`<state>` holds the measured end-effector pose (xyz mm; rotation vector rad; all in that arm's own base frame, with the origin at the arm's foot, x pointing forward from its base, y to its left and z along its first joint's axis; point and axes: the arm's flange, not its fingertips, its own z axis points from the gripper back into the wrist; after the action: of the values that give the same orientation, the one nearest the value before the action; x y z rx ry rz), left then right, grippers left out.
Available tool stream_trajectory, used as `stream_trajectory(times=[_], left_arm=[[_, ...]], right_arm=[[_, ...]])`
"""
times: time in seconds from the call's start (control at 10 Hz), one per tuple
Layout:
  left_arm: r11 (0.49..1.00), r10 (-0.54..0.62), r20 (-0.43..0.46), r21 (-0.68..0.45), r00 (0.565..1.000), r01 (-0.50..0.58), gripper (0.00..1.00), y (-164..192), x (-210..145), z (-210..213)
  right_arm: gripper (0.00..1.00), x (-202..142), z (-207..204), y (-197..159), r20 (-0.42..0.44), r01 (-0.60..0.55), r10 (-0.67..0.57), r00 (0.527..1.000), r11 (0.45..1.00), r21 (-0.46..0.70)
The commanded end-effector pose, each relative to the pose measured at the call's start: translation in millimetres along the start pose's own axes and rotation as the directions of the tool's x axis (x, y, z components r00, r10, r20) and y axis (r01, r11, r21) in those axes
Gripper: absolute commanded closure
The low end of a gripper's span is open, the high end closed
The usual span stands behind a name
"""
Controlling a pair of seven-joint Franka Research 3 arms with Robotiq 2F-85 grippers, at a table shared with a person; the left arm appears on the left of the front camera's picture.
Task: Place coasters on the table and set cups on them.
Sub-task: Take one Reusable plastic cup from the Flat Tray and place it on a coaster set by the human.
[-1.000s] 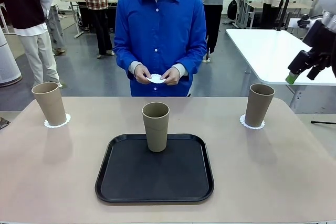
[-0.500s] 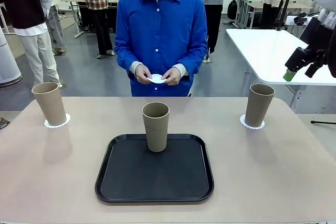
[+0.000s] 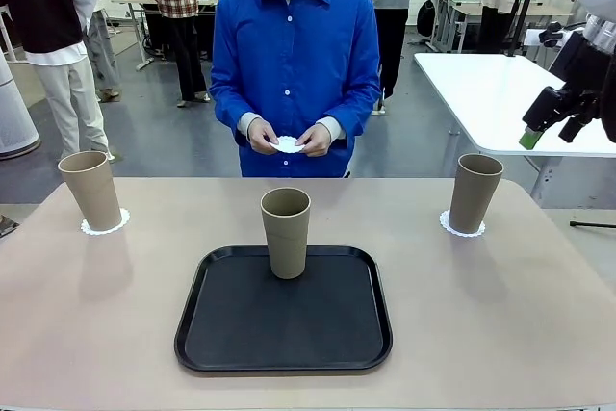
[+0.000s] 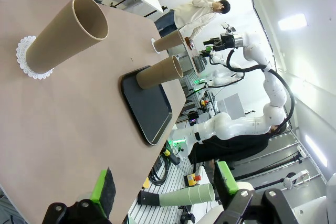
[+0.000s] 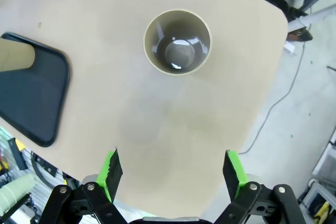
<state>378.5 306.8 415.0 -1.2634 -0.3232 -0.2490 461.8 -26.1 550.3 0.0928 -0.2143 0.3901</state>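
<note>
Hanging high, right of the tray (image 3: 318, 324), your right gripper (image 3: 556, 130) is released, jaws spread and empty; your left gripper (image 4: 164, 179) is spread too, holding nothing. The middle cup (image 3: 286, 233) stands on the tray's far part. On the table (image 3: 500, 315), the left cup (image 3: 91, 190) sits on the left coaster (image 3: 104, 228) left of the tray. The right cup (image 3: 475, 192) sits on the right coaster (image 3: 460, 229) right of it. Beyond the tray, the person's hands (image 3: 314, 140) hold a third coaster (image 3: 287, 145).

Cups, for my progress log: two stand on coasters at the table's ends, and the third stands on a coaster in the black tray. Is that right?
Not quite. In the front view the third cup stands directly on the black tray, no coaster beneath. The left cup and right cup do stand on coasters at the table's ends.
</note>
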Motion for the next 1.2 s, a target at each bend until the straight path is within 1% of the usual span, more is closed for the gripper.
stream_trajectory(times=[0.0, 0.3, 0.4, 0.5, 0.6, 0.7, 0.8, 0.9, 1.0, 1.1], left_arm=[[1.0, 0.007, 0.0, 0.005, 1.0, -0.007, 0.0, -3, 0, 1], [1.0, 0.007, 0.0, 0.005, 1.0, -0.007, 0.0, -3, 0, 1], [1.0, 0.007, 0.0, 0.005, 1.0, -0.007, 0.0, -3, 0, 1], [1.0, 0.007, 0.0, 0.005, 1.0, -0.007, 0.0, -3, 0, 1], [1.0, 0.007, 0.0, 0.005, 1.0, -0.007, 0.0, -3, 0, 1], [1.0, 0.007, 0.0, 0.005, 1.0, -0.007, 0.0, -3, 0, 1], [1.0, 0.007, 0.0, 0.005, 1.0, -0.007, 0.0, -3, 0, 1], [1.0, 0.007, 0.0, 0.005, 1.0, -0.007, 0.0, -3, 0, 1], [1.0, 0.007, 0.0, 0.005, 1.0, -0.007, 0.0, -3, 0, 1], [1.0, 0.007, 0.0, 0.005, 1.0, -0.007, 0.0, -3, 0, 1]], right_arm=[[0.0, -5, -2, 1, -0.003, -0.011, 0.011, 1.0, 1.0, -0.004], [0.0, -5, -2, 1, -0.003, -0.011, 0.011, 1.0, 1.0, -0.004], [0.0, 0, 0, 0, 0.001, -0.001, 0.001, 1.0, 1.0, 0.002], [0.0, -16, 19, -12, 0.041, 0.153, -0.155, 0.987, 0.988, 0.033], [0.0, -34, 27, -24, -0.045, 0.231, -0.227, 0.973, 0.962, 0.142], [0.0, -50, 37, -50, -0.061, 0.316, -0.31, 0.949, 0.918, 0.238], [0.0, -63, 46, -86, -0.097, 0.381, -0.373, 0.923, 0.846, 0.373], [0.0, -76, 48, -121, -0.176, 0.419, -0.385, 0.906, 0.757, 0.502], [0.0, -87, 44, -145, -0.171, 0.404, -0.38, 0.909, 0.706, 0.581], [0.0, -101, 35, -167, -0.138, 0.374, -0.38, 0.915, 0.666, 0.646]])
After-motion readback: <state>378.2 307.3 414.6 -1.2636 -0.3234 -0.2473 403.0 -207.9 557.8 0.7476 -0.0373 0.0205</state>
